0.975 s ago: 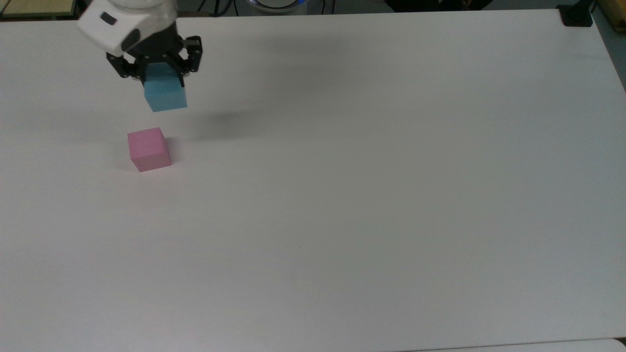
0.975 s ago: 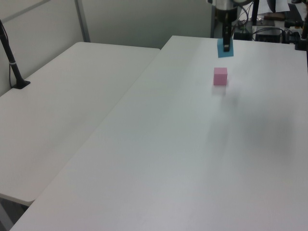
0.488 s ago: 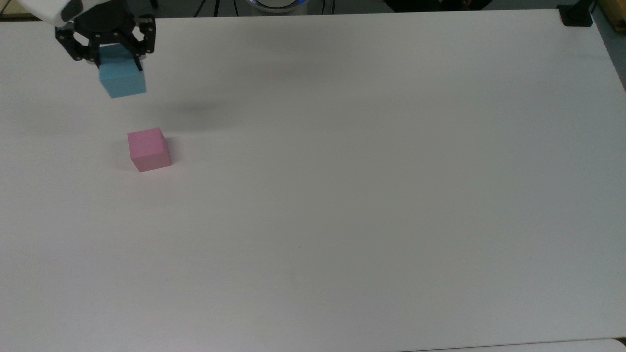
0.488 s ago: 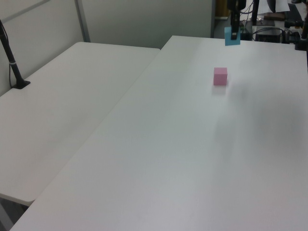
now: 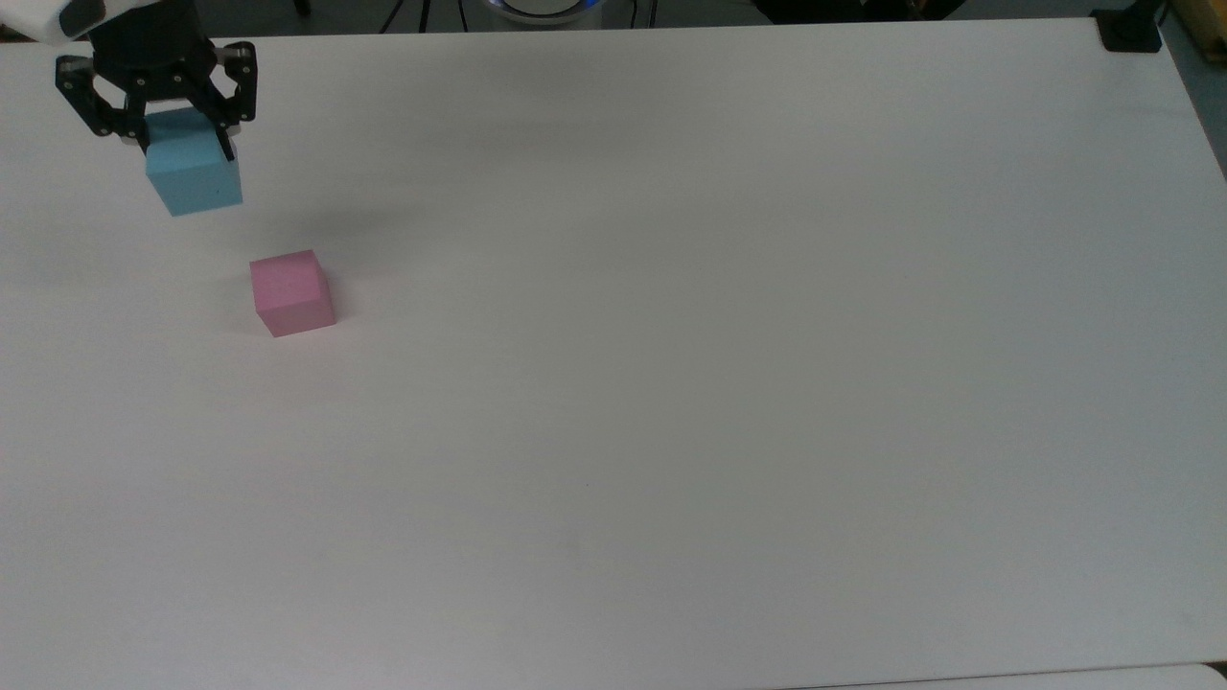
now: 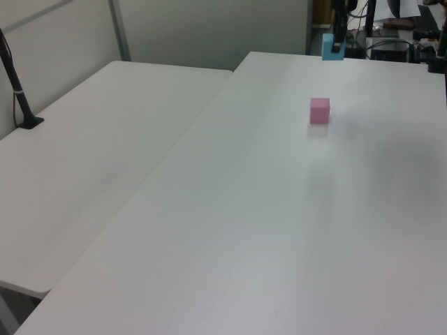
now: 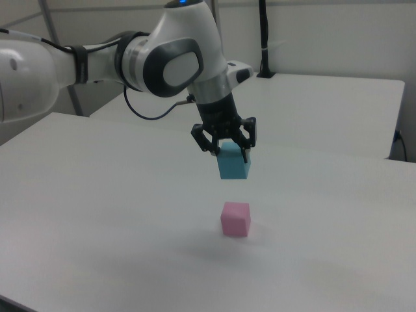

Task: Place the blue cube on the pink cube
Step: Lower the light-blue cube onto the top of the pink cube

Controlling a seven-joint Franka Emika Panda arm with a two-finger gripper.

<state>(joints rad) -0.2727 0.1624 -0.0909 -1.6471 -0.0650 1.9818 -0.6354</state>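
Gripper: the gripper [image 5: 182, 144] is clamped on the blue cube [image 5: 194, 177], its black fingers pressing two opposite sides of the cube's upper part; it also shows in the right view [image 7: 229, 151].
Blue cube: held in the air, clear of the table [image 5: 729, 364]. In the right view the blue cube [image 7: 233, 162] hangs above the pink cube [image 7: 235, 218] with a clear gap between them, and sits slightly toward 11 o'clock of it. In the top view it lies at about 10 o'clock from the pink cube [image 5: 291, 292], apart from it. In the left view the blue cube [image 6: 331, 48] shows near the far edge of the table, at about 12 o'clock from the pink cube [image 6: 319, 110].
Pink cube: resting flat on the white table, alone, nothing touching it.
Arm: the white arm [image 7: 97, 58] comes in from the right view's left, its black wrist pointing downward to the gripper.
Table: plain white top; a second white table [image 6: 91, 160] stands beside it on the left view's left, with a black post [image 6: 17, 87] at that table's left edge.
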